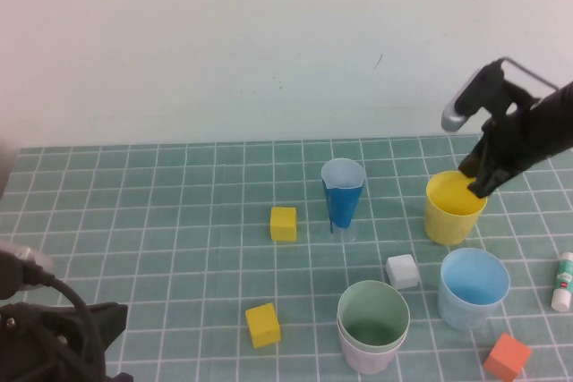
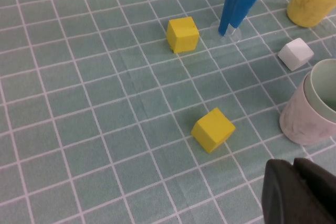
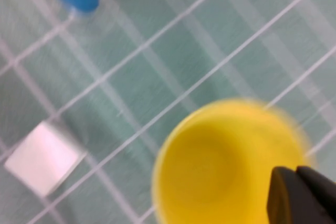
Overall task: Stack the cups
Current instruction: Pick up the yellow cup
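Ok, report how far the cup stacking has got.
Done: green cup nested in pink cup. In hand: nothing yet; right tool shut above the yellow cup. Left: yellow and light blue cup remain unstacked. Left tool is parked near-left, shut.

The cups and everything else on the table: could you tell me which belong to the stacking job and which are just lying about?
Job:
- yellow cup, right gripper shut above it
- light blue cup
- green cup nested in pink cup

Lying about:
- blue-and-white cone
- yellow cubes
- white cube
- orange cube
- left gripper, parked, shut
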`<action>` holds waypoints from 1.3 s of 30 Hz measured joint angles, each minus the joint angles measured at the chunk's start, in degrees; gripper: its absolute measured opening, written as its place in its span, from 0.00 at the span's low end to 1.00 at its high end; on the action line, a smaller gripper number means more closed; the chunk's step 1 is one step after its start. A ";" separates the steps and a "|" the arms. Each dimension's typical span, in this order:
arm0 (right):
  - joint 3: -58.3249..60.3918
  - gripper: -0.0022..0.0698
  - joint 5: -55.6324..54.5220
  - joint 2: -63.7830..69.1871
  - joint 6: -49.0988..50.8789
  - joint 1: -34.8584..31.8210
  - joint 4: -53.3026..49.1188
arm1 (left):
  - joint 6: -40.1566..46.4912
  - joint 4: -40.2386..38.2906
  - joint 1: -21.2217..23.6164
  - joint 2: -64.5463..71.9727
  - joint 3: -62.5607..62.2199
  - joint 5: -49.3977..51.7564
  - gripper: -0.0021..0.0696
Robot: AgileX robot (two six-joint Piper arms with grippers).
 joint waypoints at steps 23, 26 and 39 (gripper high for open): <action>-0.85 0.55 -1.13 5.31 10.10 -0.50 -7.57 | 0.00 -4.30 0.00 0.00 0.00 3.51 0.03; -0.85 0.48 0.57 6.01 10.64 -0.43 -7.69 | 0.00 -5.75 0.00 0.00 0.00 4.17 0.03; -11.25 0.05 16.13 2.75 14.24 -0.53 -9.93 | 0.00 -0.54 0.00 0.00 0.00 4.98 0.03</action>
